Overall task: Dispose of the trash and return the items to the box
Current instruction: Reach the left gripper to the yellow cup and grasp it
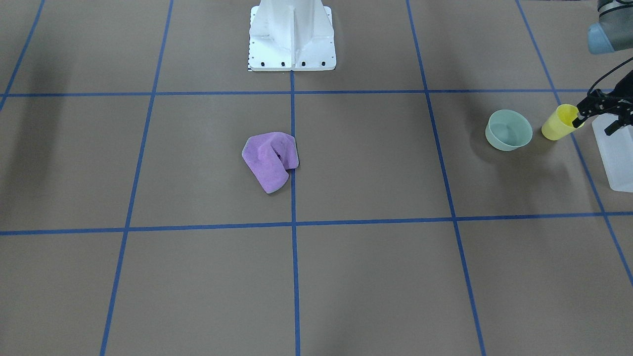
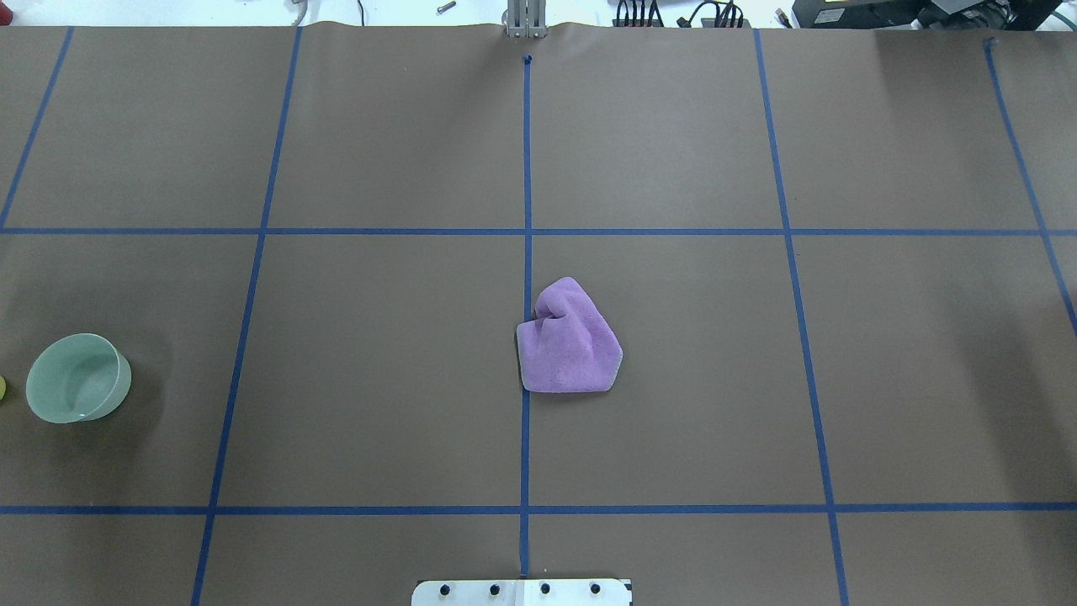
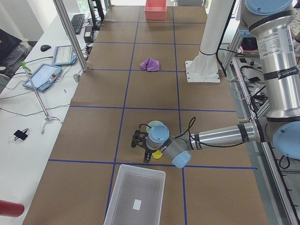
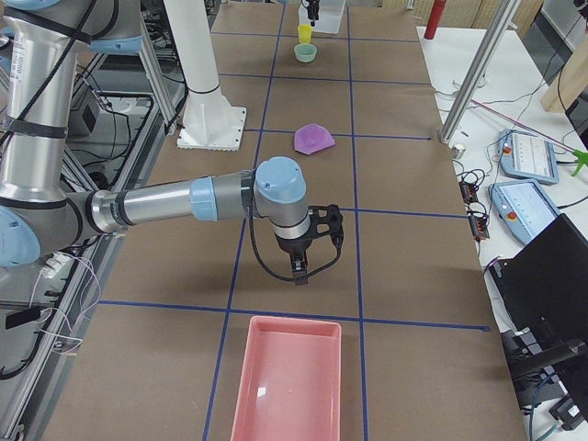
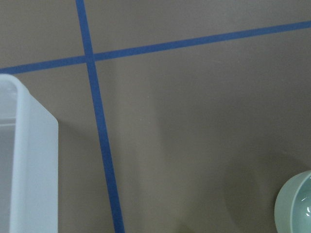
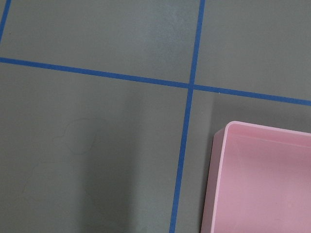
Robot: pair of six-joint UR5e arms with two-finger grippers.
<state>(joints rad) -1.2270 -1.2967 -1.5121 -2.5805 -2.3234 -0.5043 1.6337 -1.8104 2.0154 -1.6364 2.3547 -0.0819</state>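
The yellow cup (image 1: 558, 124) stands at the table's left end, between the mint-green bowl (image 1: 508, 130) and the frosted-white box (image 1: 618, 158). My left gripper (image 1: 591, 127) points down over the gap between cup and box, its fingers spread apart. One fingertip (image 1: 576, 119) is at the cup's rim on the box side; I cannot tell whether it is inside the cup. The left wrist view shows the box wall (image 5: 34, 165) and the bowl's edge (image 5: 296, 204), no fingers. My right gripper (image 4: 299, 266) hovers above the table near a pink tray (image 4: 292, 319); I cannot tell whether it is open or shut.
A crumpled purple cloth (image 1: 269, 159) lies mid-table, in front of the white robot base (image 1: 292, 39). The pink tray also shows in the right wrist view (image 6: 218, 184). Tablets, cables and a post stand beyond the table's far edge.
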